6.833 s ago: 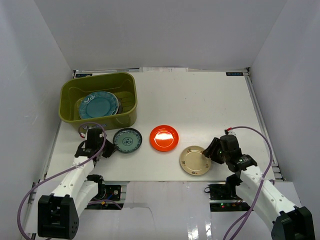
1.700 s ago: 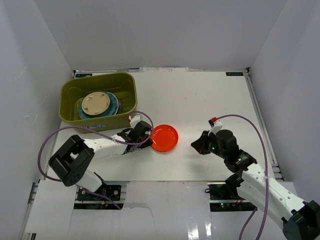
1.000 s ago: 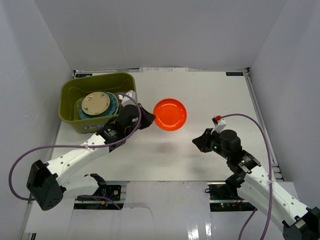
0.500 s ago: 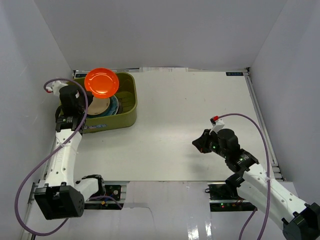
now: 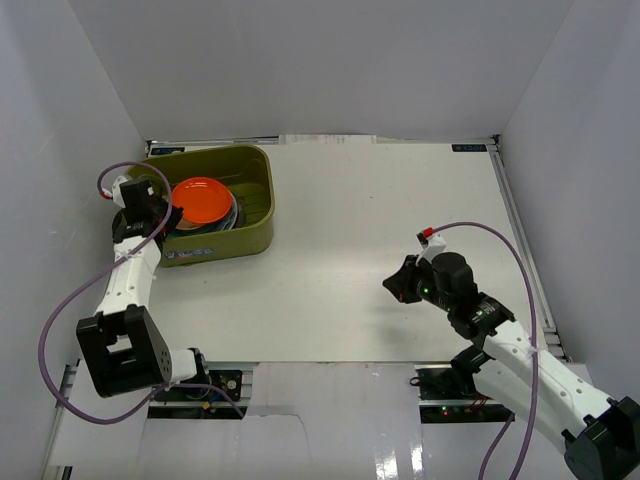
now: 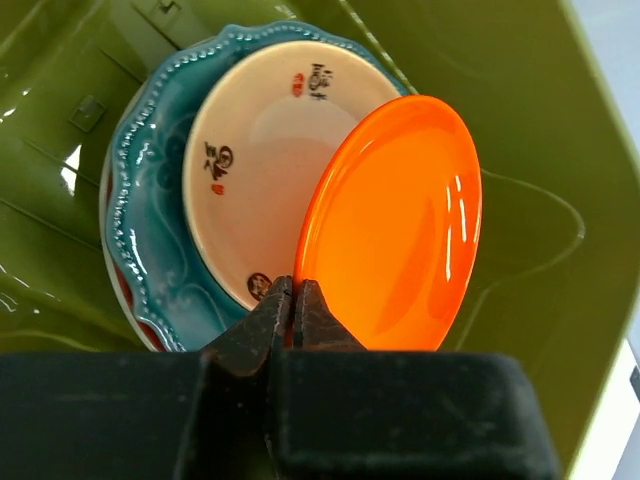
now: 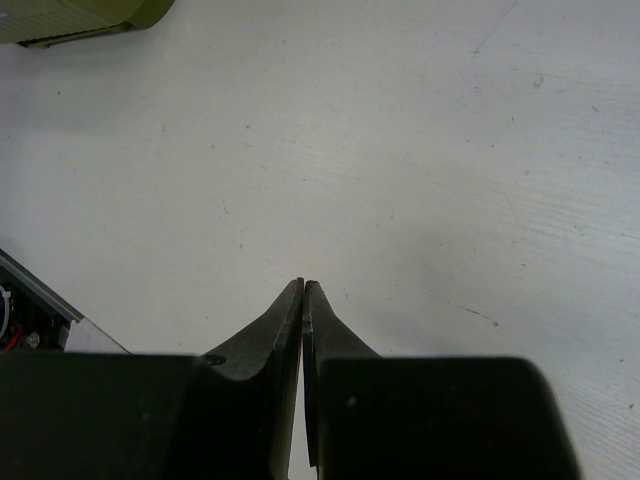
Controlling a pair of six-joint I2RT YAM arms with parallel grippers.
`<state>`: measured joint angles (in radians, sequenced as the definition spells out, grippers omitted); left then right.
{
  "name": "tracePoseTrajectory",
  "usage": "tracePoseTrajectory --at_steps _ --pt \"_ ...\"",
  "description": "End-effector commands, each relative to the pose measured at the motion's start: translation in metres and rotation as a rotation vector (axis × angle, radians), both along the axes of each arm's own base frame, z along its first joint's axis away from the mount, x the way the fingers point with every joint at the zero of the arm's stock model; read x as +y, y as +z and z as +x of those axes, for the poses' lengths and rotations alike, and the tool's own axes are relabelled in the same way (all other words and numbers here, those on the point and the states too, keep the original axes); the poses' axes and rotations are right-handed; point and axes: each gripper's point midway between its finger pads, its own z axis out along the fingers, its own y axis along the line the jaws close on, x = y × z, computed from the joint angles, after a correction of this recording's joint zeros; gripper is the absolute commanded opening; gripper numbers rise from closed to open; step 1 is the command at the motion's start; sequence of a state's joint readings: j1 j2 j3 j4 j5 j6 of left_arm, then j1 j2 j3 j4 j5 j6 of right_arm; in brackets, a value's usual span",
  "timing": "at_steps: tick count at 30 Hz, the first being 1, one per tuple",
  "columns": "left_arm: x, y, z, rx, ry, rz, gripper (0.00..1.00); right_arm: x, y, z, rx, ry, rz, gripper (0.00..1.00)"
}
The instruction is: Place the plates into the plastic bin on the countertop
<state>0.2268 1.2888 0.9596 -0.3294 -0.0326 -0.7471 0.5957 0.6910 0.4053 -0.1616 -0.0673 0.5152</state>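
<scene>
Item: glossy orange-red plate, round, shallow, thin-rimmed, plain glazed face with bright highlights. Location: inside the olive-green plastic bin at the far left of the countertop, held tilted over the stack already lying there; whether its lower edge touches the stack cannot be told. Holder: left gripper, jaws pinched together on the near edge of the plate's rim, one finger above and one below. Stack beneath: cream-gold plate with small dark and red markings, resting on a scalloped teal plate; a red edge shows under the teal one, with nothing more of it to read. Handling, by judgement: rigid, and probably light enough to hang from one edge pinch, as it does here; the gloss suggests a slick surface, so a rim pinch could slide or pivot if the wrist swings. If ceramic, it would chip against the plates below, so it is best lowered nearly flat onto the cream-gold plate before the jaws part. Best hold: the rim, as taken, since the flat centre offers two fingers nothing to close on. The bin is wider than the plate, so the walls leave room for the fingers to draw back. Second effector: right gripper, fingers closed together on nothing, poised over bare countertop at the near right, well apart from the bin.
</scene>
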Motion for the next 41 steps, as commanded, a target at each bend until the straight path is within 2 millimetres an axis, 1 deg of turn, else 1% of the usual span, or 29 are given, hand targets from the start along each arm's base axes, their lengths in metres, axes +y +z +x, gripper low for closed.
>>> tracePoseTrajectory --at_steps 1,3,4,5,6,9,10,12,13,15,16,17,18,19,20,21,22,23,24,26,27,29,30,32,34,36,39,40,41 --pt "0.005 0.012 0.009 -0.035 -0.004 0.030 0.12 0.007 0.034 0.011 -0.087 0.010 0.044 0.08" --pt "0.005 0.014 0.011 -0.032 -0.011 0.032 0.26 0.006 0.034 0.012 -0.086 0.001 0.040 0.08" --pt "0.003 0.014 0.011 -0.030 -0.019 0.027 0.30 0.005 0.035 0.013 -0.086 -0.002 0.039 0.08" --pt "0.003 0.018 0.010 -0.040 -0.020 0.028 0.39 0.006 0.036 0.013 -0.088 -0.004 0.039 0.08" --pt "0.002 0.022 0.010 -0.050 -0.024 0.028 0.59 0.006 0.038 0.014 -0.091 -0.005 0.036 0.08" --pt "-0.001 0.041 0.008 -0.097 -0.041 0.041 0.92 0.005 0.044 0.017 -0.099 -0.013 0.027 0.09" --pt "-0.002 0.052 0.007 -0.121 -0.050 0.054 0.98 0.005 0.052 0.020 -0.117 -0.012 0.029 0.09" --pt "-0.009 0.067 0.004 -0.158 -0.085 0.048 0.98 0.004 0.058 0.022 -0.131 -0.023 0.026 0.12" --pt "-0.012 0.084 0.000 -0.200 -0.097 0.056 0.98 0.004 0.066 0.024 -0.145 -0.026 0.029 0.14" --pt "-0.021 0.103 -0.004 -0.254 -0.141 0.053 0.98 0.003 0.075 0.027 -0.163 -0.037 0.027 0.20" --pt "-0.027 0.115 -0.006 -0.285 -0.169 0.052 0.98 0.003 0.086 0.029 -0.187 -0.035 0.029 0.23" --pt "-0.041 0.132 -0.013 -0.338 -0.234 0.039 0.98 -0.003 0.092 0.034 -0.208 -0.067 0.013 0.33" --pt "-0.050 0.142 -0.017 -0.372 -0.274 0.032 0.98 -0.005 0.099 0.036 -0.226 -0.077 0.009 0.39" --pt "-0.061 0.149 -0.022 -0.398 -0.315 0.018 0.98 -0.007 0.113 0.038 -0.261 -0.082 0.007 0.50" --pt "-0.076 0.164 -0.033 -0.448 -0.382 0.011 0.98 -0.011 0.122 0.041 -0.288 -0.110 0.005 0.55" --pt "-0.092 0.170 -0.039 -0.469 -0.435 0.007 0.98 -0.015 0.131 0.043 -0.312 -0.127 0.004 0.61" --pt "-0.102 0.173 -0.044 -0.482 -0.473 0.003 0.98 -0.018 0.141 0.043 -0.336 -0.142 0.006 0.75" --pt "-0.113 0.174 -0.051 -0.496 -0.513 -0.004 0.98 -0.028 0.162 0.045 -0.390 -0.192 0.011 0.83" --pt "-0.139 0.179 -0.059 -0.527 -0.621 -0.022 0.98 -0.035 0.172 0.046 -0.413 -0.226 0.013 0.93" --pt "-0.167 0.179 -0.072 -0.561 -0.760 -0.026 0.98 -0.058 0.202 0.046 -0.490 -0.330 0.019 0.90" --pt "-0.195 0.188 -0.088 -0.608 -0.893 -0.050 0.98 -0.066 0.211 0.045 -0.515 -0.362 0.017 0.90" --pt "-0.209 0.191 -0.102 -0.634 -0.980 -0.064 0.98 -0.086 0.230 0.041 -0.572 -0.444 0.017 0.90" --pt "-0.218 0.194 -0.115 -0.654 -1.043 -0.067 0.98 -0.092 0.235 0.040 -0.596 -0.464 0.015 0.90" --pt "-0.223 0.195 -0.126 -0.668 -1.090 -0.060 0.98 -0.103 0.242 0.035 -0.632 -0.503 0.021 0.90" --pt "-0.227 0.189 -0.137 -0.663 -1.121 -0.048 0.98 -0.106 0.234 0.035 -0.625 -0.516 0.012 0.90" --pt "-0.229 0.179 -0.142 -0.650 -1.137 -0.043 0.98 -0.104 0.228 0.034 -0.612 -0.506 0.021 0.90" --pt "-0.227 0.176 -0.142 -0.651 -1.122 -0.029 0.98 -0.098 0.230 0.035 -0.611 -0.480 0.023 0.90" --pt "-0.226 0.183 -0.142 -0.662 -1.117 -0.024 0.98 -0.100 0.242 0.034 -0.639 -0.480 0.023 0.90" --pt "-0.225 0.187 -0.138 -0.667 -1.106 -0.017 0.98 -0.098 0.247 0.036 -0.648 -0.468 0.014 0.90"
